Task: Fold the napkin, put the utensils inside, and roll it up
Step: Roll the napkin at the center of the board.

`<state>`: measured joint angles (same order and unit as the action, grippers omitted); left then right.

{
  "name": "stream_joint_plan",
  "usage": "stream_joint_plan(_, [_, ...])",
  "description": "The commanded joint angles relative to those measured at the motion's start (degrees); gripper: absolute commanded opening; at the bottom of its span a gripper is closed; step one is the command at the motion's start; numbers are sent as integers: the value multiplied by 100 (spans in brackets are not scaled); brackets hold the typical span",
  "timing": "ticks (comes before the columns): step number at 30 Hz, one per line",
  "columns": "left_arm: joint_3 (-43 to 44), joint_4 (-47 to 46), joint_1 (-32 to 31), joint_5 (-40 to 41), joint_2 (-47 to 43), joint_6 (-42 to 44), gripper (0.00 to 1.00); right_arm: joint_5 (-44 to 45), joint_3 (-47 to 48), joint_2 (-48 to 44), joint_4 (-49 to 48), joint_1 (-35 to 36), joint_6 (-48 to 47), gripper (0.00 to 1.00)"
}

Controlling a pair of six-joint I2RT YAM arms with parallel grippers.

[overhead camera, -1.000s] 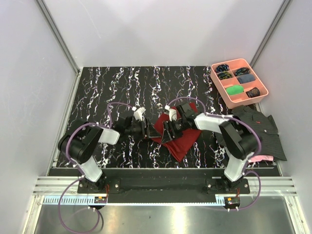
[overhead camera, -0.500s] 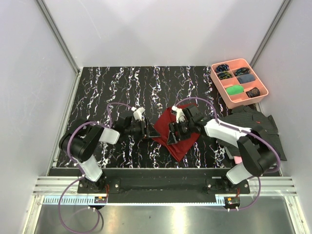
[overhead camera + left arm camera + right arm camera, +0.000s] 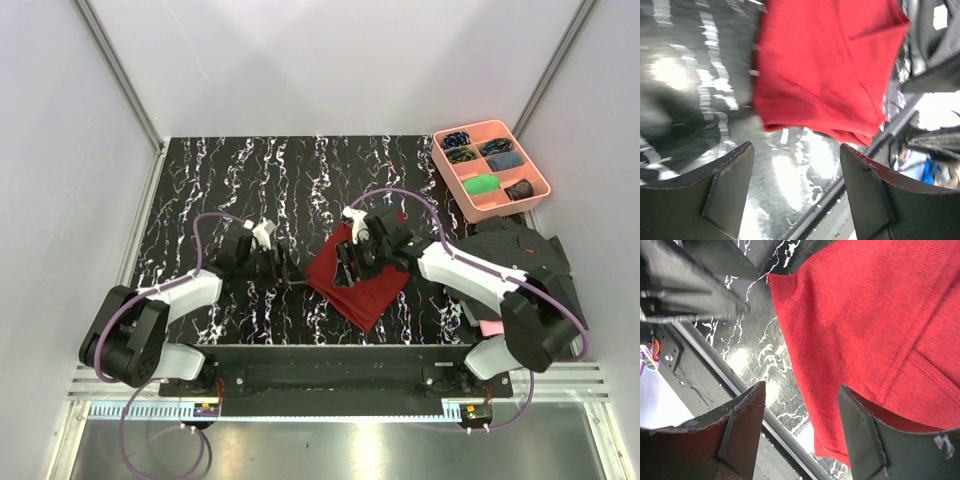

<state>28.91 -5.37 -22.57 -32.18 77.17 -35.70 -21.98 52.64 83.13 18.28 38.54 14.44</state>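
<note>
The left gripper (image 3: 285,270) reaches right, low near the middle. The right gripper (image 3: 350,264) reaches left, facing it. Both have fingers spread wide.

Matt cloth napkin (image 3: 825,65) on glossy marbled table (image 3: 790,175).

Red napkin (image 3: 366,291) — black, white-veined table (image 3: 232,170)

One napkin (image 3: 362,288), two grippers (image 3: 290,272) (image 3: 348,266), one pink tray (image 3: 452,177), one dark shirt (image 3: 535,262).
</note>
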Motion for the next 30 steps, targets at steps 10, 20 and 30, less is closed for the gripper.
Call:
stream_joint_plan(10, [247,-1282,244,-156,913,-490,65,747,308,722,-431,909,244,68])
stream_joint_plan(20, [63,-2161,191,-569,1547,-982,57,1142,317,599,-475,971,174,70])
stream_joint_plan(30, [18,-2636,174,-868,1582,-1545,9,2530,616,906,-422,1628,-125,72])
